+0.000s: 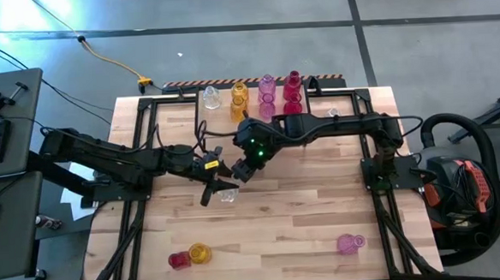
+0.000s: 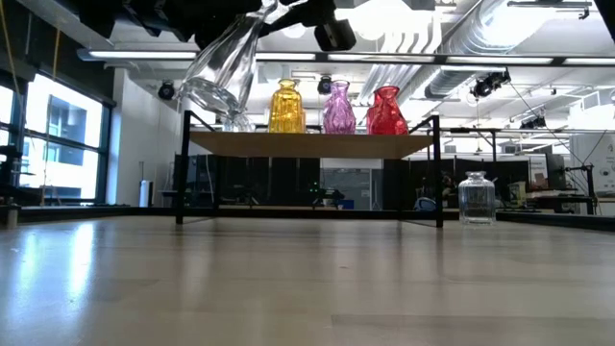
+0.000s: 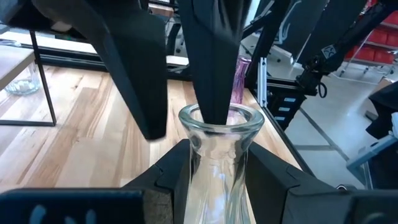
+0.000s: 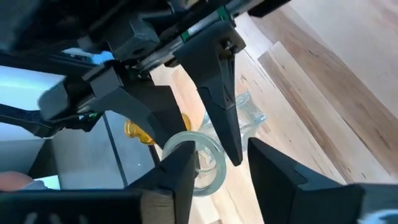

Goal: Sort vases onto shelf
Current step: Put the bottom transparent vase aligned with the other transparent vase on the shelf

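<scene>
High view: both arms meet mid-table over a clear vase (image 1: 227,193); 7 vases stand on the shelf (image 1: 251,82).

Low view: the clear vase (image 2: 223,72) hangs tilted above the table.

Left wrist view: the left gripper (image 3: 216,167) pinches the vase neck.

Right wrist view: the right gripper (image 4: 221,163) is spread, 1 finger (image 4: 180,165) touching the rim.

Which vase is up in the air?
The clear vase, tilted above the table with the left gripper clamped on its neck. The other vases stand on the shelf or the table.
</scene>
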{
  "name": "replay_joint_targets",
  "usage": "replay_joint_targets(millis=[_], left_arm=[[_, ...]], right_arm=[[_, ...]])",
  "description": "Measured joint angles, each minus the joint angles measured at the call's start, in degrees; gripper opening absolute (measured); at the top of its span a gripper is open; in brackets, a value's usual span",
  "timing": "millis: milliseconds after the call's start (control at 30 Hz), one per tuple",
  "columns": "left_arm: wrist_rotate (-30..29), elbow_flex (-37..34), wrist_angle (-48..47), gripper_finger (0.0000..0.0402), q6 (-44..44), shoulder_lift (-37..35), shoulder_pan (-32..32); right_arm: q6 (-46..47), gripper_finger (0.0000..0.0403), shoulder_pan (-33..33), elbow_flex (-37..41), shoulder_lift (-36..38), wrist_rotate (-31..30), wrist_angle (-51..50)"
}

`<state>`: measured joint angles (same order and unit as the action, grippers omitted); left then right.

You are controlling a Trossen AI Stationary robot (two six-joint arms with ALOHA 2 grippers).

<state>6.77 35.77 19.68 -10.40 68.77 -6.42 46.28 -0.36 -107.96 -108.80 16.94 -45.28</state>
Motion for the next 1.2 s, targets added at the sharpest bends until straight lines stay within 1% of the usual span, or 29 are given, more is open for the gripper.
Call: replay_joint_targets(millis=[233,367,433,733,900,1200], left_arm=[[-2.7,0.0,-0.2,0.0111,0.0,-0.5,0.2],[-3.1,0.0,0.0,0.0112,0.1,-2.1,1.4],[-4.3,0.0,-0.3,0.0112,0.2,-3.1,2.3],[-14.7,-0.1,-1.0,0.0112,1.8,-6.6,6.2],[-22.6,-0.2,-2.9,0.0115,3.2,-8.7,8.0],[-31.4,-0.2,-7.0,0.0116,3.2,-12.9,12.0]], right_arm=[[-0.1,0.0136,-1.4,0.0,2.8,3.5,-0.3],[-1.0,0.0135,-2.1,0.0,5.1,3.7,-0.9],[-2.4,0.0135,-2.6,0.0,6.1,3.9,-1.1],[-8.6,0.0135,-6.8,0.0,11.1,3.9,-3.4],[-12.0,0.0135,-10.3,0.0,14.8,3.8,-5.4],[-19.0,0.0135,-17.3,0.0,21.7,3.0,-7.5]])
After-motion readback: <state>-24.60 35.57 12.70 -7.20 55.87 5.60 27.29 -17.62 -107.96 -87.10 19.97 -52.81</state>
